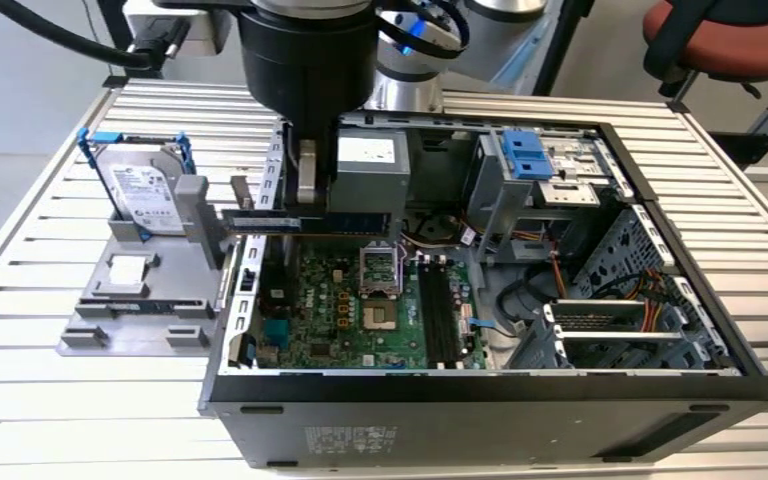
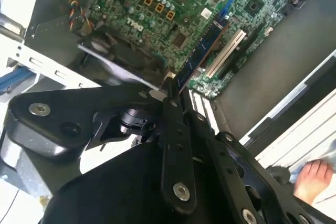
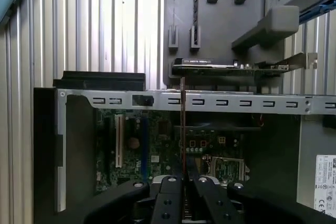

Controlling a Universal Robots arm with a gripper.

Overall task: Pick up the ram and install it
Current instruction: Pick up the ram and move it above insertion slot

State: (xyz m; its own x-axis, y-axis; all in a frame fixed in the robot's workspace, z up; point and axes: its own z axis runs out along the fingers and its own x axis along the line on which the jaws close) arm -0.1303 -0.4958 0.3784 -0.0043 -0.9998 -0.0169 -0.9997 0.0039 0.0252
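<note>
- Gripper [image 3: 182, 181]: jaws clenched on the ram [image 1: 344, 222], gripped along its upper long edge.
- Ram: suspended above the open case [image 1: 491, 405], long axis level.
- Motherboard slots [image 1: 440, 310]: lower down, toward the exterior view's right, lying crosswise to the stick.

Your hand [image 3: 182, 181] has the ram [image 3: 182, 129] clamped edge-on between its fingers [image 3: 170, 195]. The thin stick crosses the rim of the case [image 3: 236, 102], with the motherboard [image 3: 157, 153] inside the case beneath it. Outside the case, a grey fixture [image 3: 220, 30] sits on the slatted worktop [image 3: 105, 24].
</note>
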